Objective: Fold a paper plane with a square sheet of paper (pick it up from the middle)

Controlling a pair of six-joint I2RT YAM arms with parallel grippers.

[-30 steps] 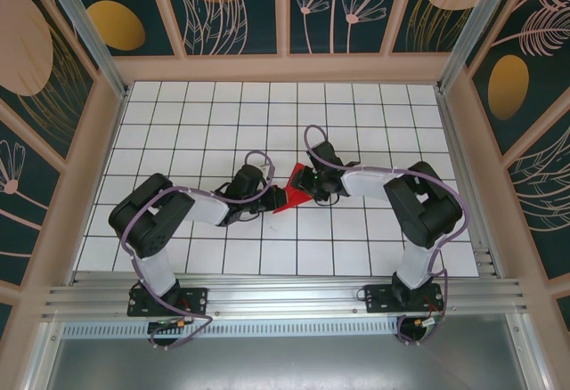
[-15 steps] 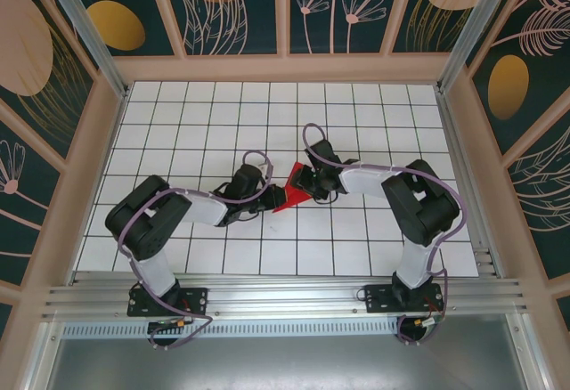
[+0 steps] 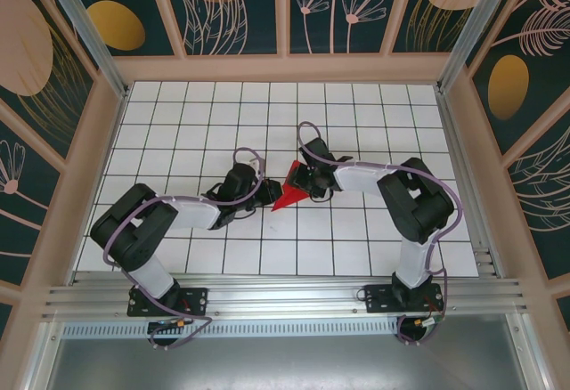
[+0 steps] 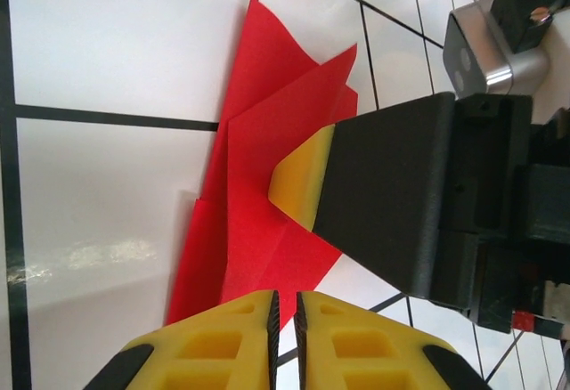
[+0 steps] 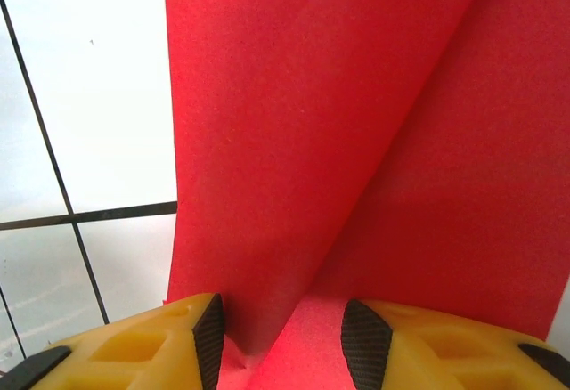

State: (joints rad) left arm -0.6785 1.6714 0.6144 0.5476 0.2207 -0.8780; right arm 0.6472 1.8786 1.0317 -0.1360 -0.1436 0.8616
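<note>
- Paper first: we see the red sheet of paper (image 3: 285,198), partly folded, lying mid-table on the white tiled table (image 3: 196,114) between both arms.
- We find the right gripper (image 5: 283,314) released, its jaws straddling a raised fold; its yellow-tipped finger (image 4: 298,185) covers the sheet's middle.
- We see the left gripper (image 4: 285,299) clenched at the sheet's left edge; we cannot tell if it pinches paper.

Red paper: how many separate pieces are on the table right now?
1. A partly folded red sheet lies at the middle of the table, between the left gripper and the right gripper. Any scrap under it would be hidden.
</note>
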